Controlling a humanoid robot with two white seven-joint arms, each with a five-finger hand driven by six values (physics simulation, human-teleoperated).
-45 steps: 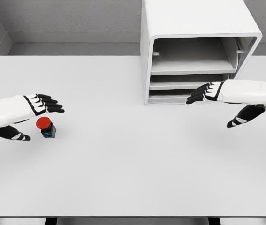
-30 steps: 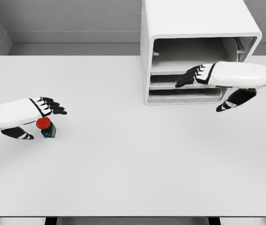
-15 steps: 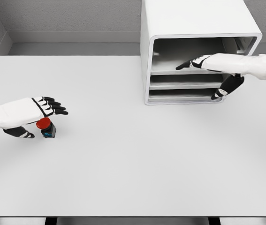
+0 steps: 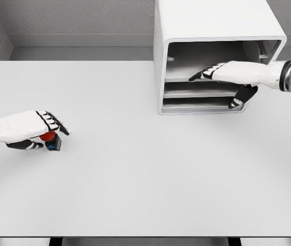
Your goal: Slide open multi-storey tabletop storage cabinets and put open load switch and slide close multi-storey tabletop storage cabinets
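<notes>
On matte white table (image 4: 135, 179): boxy cabinet (image 4: 207, 20), round red switch (image 4: 50, 138).

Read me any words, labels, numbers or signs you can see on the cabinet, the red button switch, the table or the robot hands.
None can be read.
Storage cabinet: plain white, no marking.
Switch: red cap on a dark base with a small bluish patch, too small and blurred to tell if it is text.
Table: bare, no print.
Left robot hand and right robot hand: only black and white patterning, no lettering.

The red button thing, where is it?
The switch sits on the table's left side, under the left hand's fingers, far from the cabinet.
</notes>
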